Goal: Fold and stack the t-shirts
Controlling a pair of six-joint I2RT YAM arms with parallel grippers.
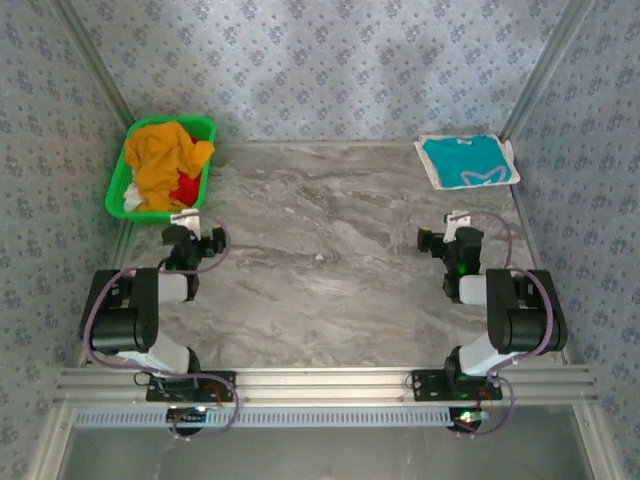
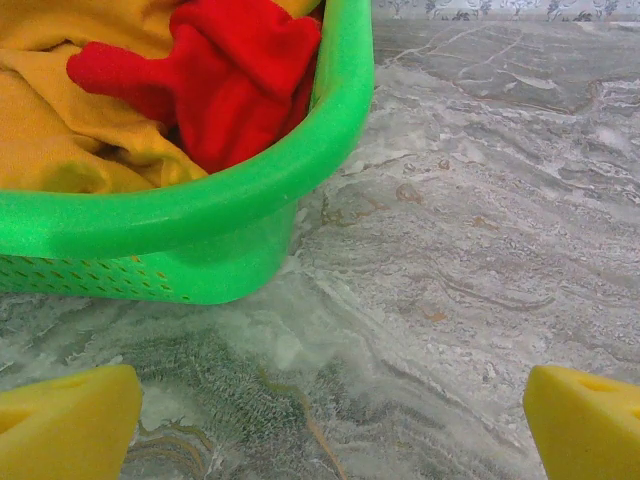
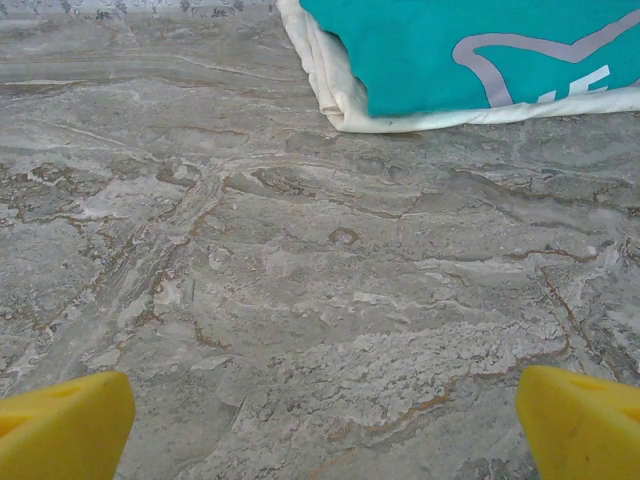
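Note:
A crumpled yellow-orange t-shirt (image 1: 165,160) fills the green basket (image 1: 119,178) at the back left, with a red garment (image 1: 186,190) beside it. In the left wrist view the yellow-orange t-shirt (image 2: 70,110) and the red cloth (image 2: 225,75) lie behind the basket's rim (image 2: 250,200). A folded teal t-shirt with a white mark (image 1: 468,160) lies on a folded white one at the back right; the right wrist view has the teal t-shirt (image 3: 420,50) at the top. My left gripper (image 1: 183,228) stands open just in front of the basket. My right gripper (image 1: 452,228) stands open, short of the teal shirt.
The marbled grey tabletop (image 1: 330,260) stretches between both arms. Patterned walls close in the back and both sides. A metal rail (image 1: 330,385) runs along the near edge at the arm bases.

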